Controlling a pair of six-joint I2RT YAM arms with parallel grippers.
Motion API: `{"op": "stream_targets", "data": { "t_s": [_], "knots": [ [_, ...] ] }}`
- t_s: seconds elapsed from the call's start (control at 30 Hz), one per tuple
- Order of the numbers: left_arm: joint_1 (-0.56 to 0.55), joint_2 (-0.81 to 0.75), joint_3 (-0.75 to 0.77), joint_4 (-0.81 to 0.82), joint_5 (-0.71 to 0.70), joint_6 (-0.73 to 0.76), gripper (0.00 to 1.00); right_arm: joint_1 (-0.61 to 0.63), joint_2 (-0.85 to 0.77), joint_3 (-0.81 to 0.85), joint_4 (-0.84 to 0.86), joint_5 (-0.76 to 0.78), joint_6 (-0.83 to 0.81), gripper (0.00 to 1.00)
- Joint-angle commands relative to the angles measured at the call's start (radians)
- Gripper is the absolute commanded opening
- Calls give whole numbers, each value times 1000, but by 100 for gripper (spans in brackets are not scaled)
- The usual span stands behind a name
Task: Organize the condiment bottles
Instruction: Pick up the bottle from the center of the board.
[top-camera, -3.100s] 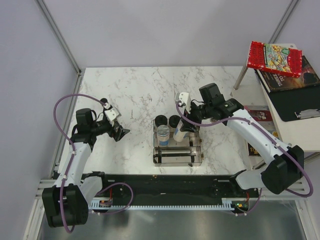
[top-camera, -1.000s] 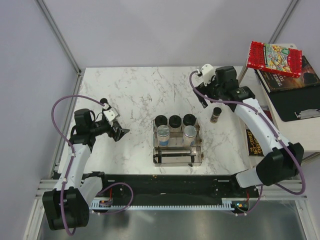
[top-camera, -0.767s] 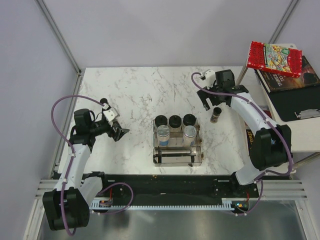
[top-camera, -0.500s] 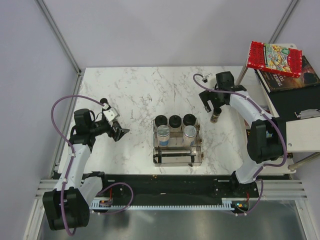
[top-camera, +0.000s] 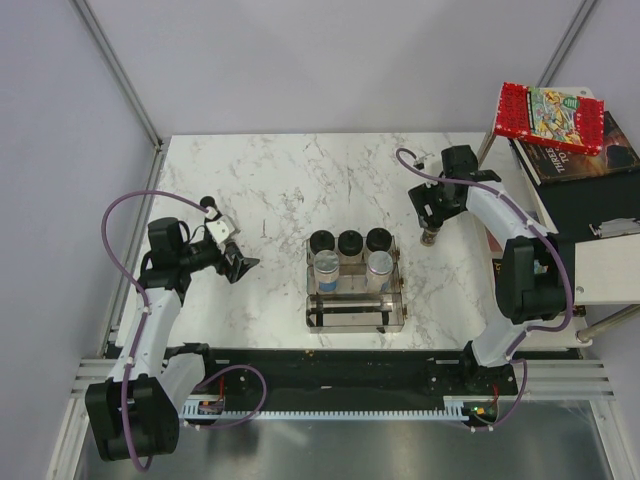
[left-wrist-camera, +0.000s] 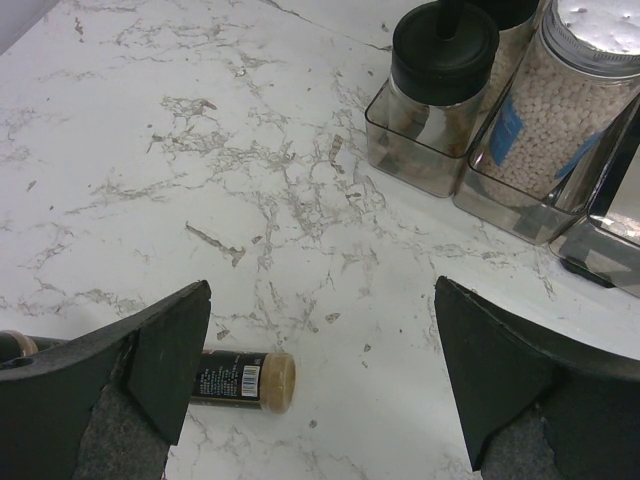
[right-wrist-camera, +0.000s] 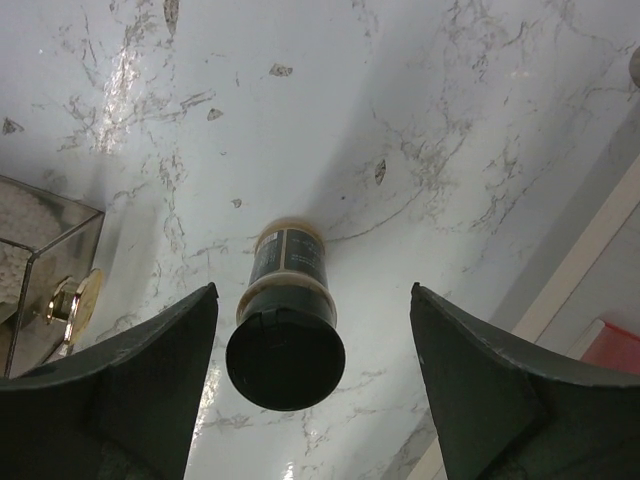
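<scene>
White marble table (top-camera: 280, 190): a slim brown spice bottle (right-wrist-camera: 287, 300) stands upright just right of the rack (top-camera: 356, 318), between the right gripper's (right-wrist-camera: 312, 292) spread jaws.
Neither finger touches it; the pick should go best if the jaws sink past the dark cap to the labelled body, centred, then close squarely so it cannot tip. The rack holds black-lidded jars (top-camera: 349, 242) and silver-capped bottles (top-camera: 379, 264). The left gripper (left-wrist-camera: 322, 290) hangs well apart, jaws wide, near another brown bottle (left-wrist-camera: 240, 374) standing upright.

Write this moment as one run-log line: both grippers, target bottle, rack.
left gripper: open, above table | right gripper: open, around upright spice bottle, no contact | rack: five bottles inside
</scene>
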Motion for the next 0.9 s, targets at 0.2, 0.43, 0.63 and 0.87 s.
{"op": "stream_targets", "data": {
  "t_s": [0.2,0.43,0.63,0.87],
  "knots": [
    [8,-21,-4,12,48,22,99,-3,1,-23,-24,-49,-1,58],
    [12,-26,-2,9,51,22,99,-3,-29,-9,-47,-5,-11,4],
    [14,-24,-2,10,52,22,99,8,-180,72,-133,-42,-47,0],
    [12,-22,-2,10,52,20,99,44,-350,191,-288,-201,-130,0]
  ]
}}
